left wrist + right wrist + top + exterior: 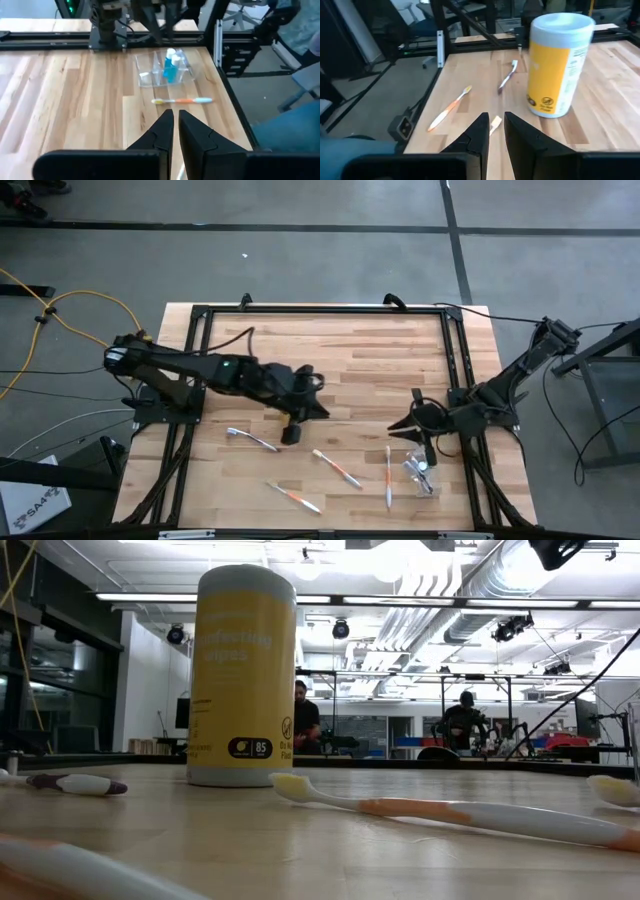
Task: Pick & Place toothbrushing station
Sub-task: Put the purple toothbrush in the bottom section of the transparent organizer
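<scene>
Toothbrushing station spread across the near half of a pale wooden worktop (360, 360). Clear plastic holder (420, 472) near the right front corner, just inside the dark frame rail, with two white-capped teal bottles (171, 67) standing inside it. Orange-handled toothbrush (388, 477) lying flat just beside the holder, toward the middle of the worktop. Farther left, well apart from the holder, two more orange-and-white toothbrushes (337, 468) (295, 497), lying at slants. Farthest left, a white toothbrush with a dark end (252, 439), also flat on the wood.

Right pincer (496, 117) high over the worktop just behind the holder, pointing toward the centre, fingers drawn almost together with only a thin slit, gripping nothing. Left pincer (176, 114) out over the middle of the worktop, pointing toward the holder side, fingers likewise nearly closed and empty.

Tall yellow wipes canister (559, 65) with a white lid, upright on the wood, toothbrushes scattered near it. Beyond the worktop, an open workshop room with two people (305, 715) far in the background.
</scene>
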Controlling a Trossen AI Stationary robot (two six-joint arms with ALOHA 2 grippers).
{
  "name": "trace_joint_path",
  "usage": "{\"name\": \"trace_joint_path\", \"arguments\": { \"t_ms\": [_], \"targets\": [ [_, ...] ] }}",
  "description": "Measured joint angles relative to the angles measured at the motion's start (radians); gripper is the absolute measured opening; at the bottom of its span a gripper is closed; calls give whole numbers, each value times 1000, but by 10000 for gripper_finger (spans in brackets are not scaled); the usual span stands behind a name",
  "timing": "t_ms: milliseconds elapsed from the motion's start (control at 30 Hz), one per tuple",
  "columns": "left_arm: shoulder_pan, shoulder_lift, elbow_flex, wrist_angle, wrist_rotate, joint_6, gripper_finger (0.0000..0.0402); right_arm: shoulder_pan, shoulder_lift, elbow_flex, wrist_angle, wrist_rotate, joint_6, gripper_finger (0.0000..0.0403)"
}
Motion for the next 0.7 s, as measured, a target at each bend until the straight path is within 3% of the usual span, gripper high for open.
{"name": "trace_joint_path", "arguments": {
  "t_ms": [333, 700],
  "targets": [
    [-153, -214, -333, 89, -161, -160, 23, -96, 0, 0, -10, -1, -10, 52],
    [-354, -363, -505, -32, -406, -334, 23, -199, 0, 0, -19, -27, 15, 52]
  ]
}}
